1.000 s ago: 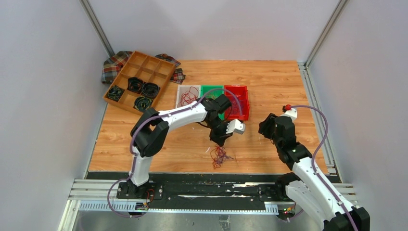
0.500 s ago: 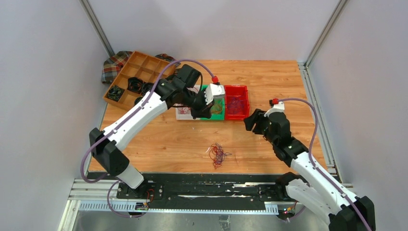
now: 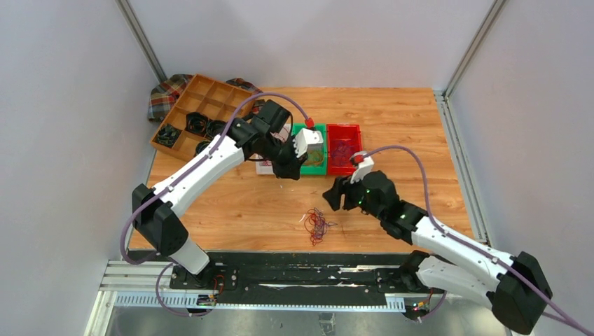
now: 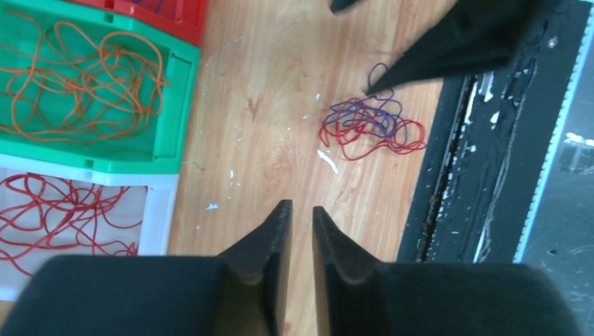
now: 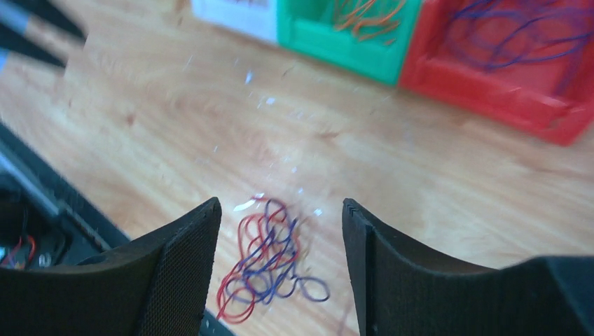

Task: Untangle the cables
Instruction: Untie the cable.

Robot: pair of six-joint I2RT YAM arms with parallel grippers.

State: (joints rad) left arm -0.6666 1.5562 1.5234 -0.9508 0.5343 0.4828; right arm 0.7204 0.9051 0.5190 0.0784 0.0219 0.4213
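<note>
The right gripper (image 3: 336,198) has swung in, spread wide and empty above the tangled red and purple cables (image 3: 316,225) on the table (image 3: 231,210), while the left gripper (image 4: 295,213), nearly closed, holds nothing beside the green bin (image 4: 164,140).

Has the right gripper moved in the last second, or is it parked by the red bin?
Yes. In the top view the right gripper has swung left and nearer, away from the red bin, toward the loose tangle of cables on the table.

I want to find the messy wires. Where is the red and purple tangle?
The tangle lies on the wooden table near the front edge, between both arms, just ahead of the open right gripper.
</note>
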